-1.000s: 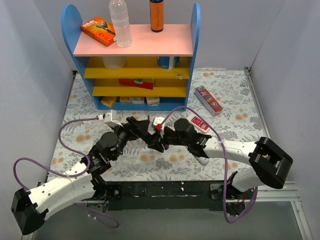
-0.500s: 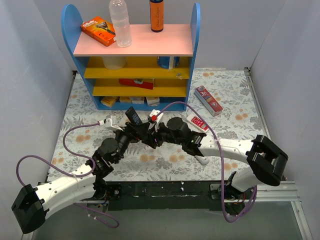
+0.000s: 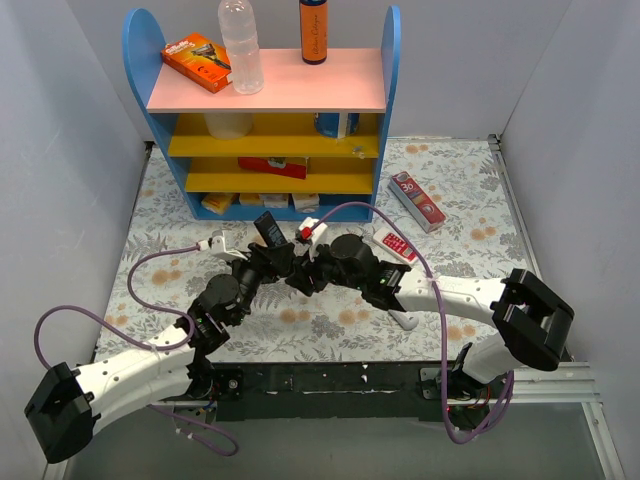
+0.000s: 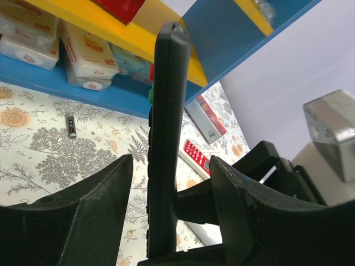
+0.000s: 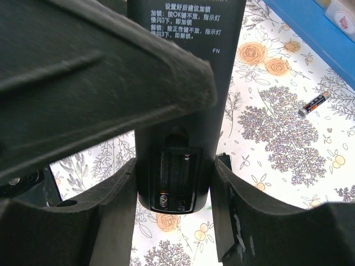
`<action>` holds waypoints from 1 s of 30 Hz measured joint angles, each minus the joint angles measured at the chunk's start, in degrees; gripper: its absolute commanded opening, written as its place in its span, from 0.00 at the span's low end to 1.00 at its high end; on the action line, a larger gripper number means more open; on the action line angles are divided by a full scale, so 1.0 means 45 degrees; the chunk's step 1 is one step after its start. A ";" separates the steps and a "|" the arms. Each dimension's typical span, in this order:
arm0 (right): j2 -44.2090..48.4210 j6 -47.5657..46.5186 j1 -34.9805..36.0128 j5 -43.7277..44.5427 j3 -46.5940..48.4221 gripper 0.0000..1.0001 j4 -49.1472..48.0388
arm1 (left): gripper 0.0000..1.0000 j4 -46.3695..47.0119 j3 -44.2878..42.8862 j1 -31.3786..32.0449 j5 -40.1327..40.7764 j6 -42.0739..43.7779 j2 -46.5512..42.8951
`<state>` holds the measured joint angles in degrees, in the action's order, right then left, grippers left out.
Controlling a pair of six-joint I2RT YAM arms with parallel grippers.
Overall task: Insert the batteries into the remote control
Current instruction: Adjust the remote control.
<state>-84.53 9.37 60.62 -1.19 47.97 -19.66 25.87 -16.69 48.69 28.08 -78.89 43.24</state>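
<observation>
The remote control is a black bar held upright over the mat, between the two arms. My right gripper is shut on its lower end, a finger on each side. Its back faces that camera, and the open battery bay shows bare springs and no cells. My left gripper straddles the same remote edge-on, with a gap at each finger, so it is open. One of the batteries lies on the mat near the shelf foot, and the right wrist view shows a battery too.
A blue and yellow shelf stands at the back, with packets on its bottom level. A red-and-white remote and a long red-and-white box lie on the mat to the right. Purple cables loop off both arms.
The left jaws have narrowed around the remote. The right gripper has shifted a little toward the shelf, and the remote now stands more upright. The right gripper's hold is unchanged.
</observation>
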 measured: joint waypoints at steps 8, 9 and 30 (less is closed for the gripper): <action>-0.0063 0.0053 0.0131 0.0000 0.0223 0.04 0.0102 | 0.10 0.0024 0.0000 0.0000 0.0029 0.0107 0.0520; -0.0063 0.0058 0.0131 0.0000 0.0238 0.16 0.0146 | 0.00 0.0024 0.0005 0.0000 0.0039 0.0024 0.0534; -0.0039 -0.1190 -0.1977 0.1010 0.1899 0.49 0.7004 | 0.00 -0.0126 0.2584 -0.2827 -0.2414 -0.1559 -0.1015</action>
<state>-84.71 4.01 51.72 3.36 56.51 11.86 25.30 -5.06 35.97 17.21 -85.91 38.68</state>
